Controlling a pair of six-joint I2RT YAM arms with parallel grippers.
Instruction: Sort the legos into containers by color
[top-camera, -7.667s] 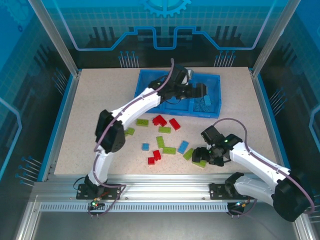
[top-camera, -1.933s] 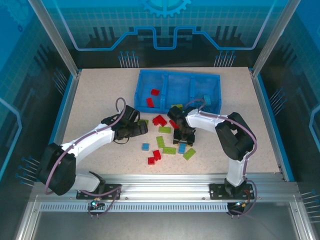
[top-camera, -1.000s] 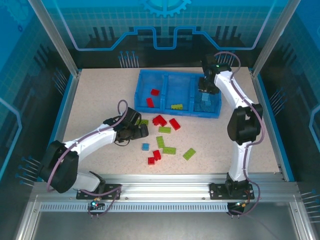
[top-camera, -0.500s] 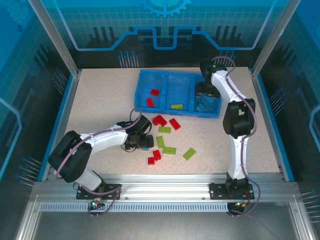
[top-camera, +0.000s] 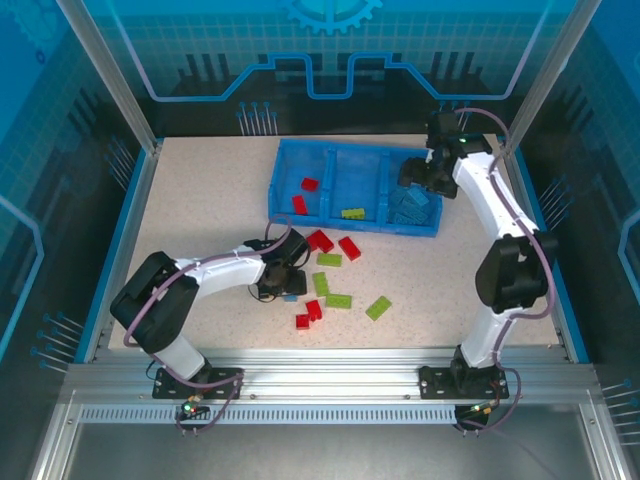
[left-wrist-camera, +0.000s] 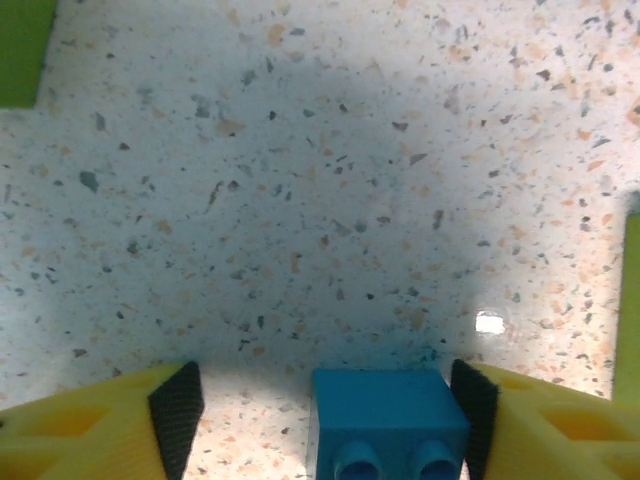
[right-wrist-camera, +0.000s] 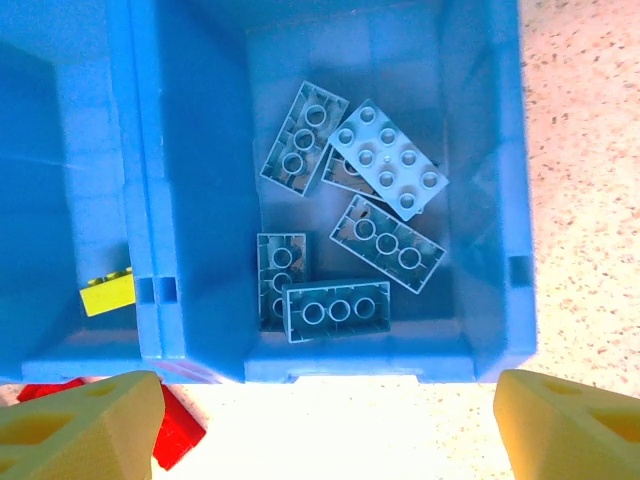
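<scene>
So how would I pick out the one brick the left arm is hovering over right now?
Find the long blue tray at the far side of the table; loose bricks lie scattered in front of it. At the scatter's left edge, the left gripper stands open around a small blue brick. Every other loose brick is red or green.

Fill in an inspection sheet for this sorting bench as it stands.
Surface: speckled tabletop, unmarked.
Job's things: tray holds red bricks left, green bricks middle, light-blue bricks right; loose red bricks, loose green bricks and one blue brick lie outside.
Clutter: nothing seen.
Grippers: left gripper, jaws open astride the blue brick; right gripper, jaws open above the right compartment.
Cables: a cable loops along each arm.
Surroundings: aluminium frame, blue panels.
</scene>
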